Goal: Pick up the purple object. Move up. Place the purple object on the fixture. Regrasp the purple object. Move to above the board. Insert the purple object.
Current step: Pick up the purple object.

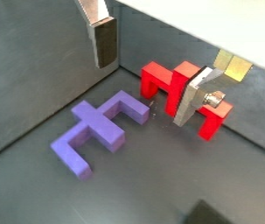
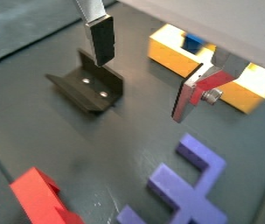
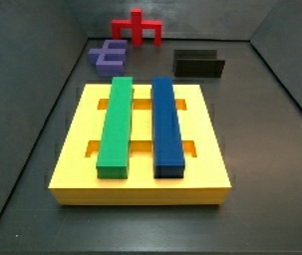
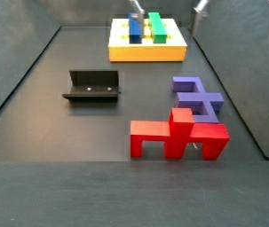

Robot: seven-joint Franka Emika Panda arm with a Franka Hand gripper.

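Wrist view — fingers [image 1: 103, 42] apart, empty — purple object [image 1: 100, 129] below.

One red cross-shaped piece [image 4: 178, 137] stands upright on the dark floor [image 4: 53, 124], near the enclosure wall [image 3: 60, 15].

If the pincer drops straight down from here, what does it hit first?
Probably the purple object: in a wrist view one finger of the open pincer hangs over it. Depth is unclear, so the fixture may be close.
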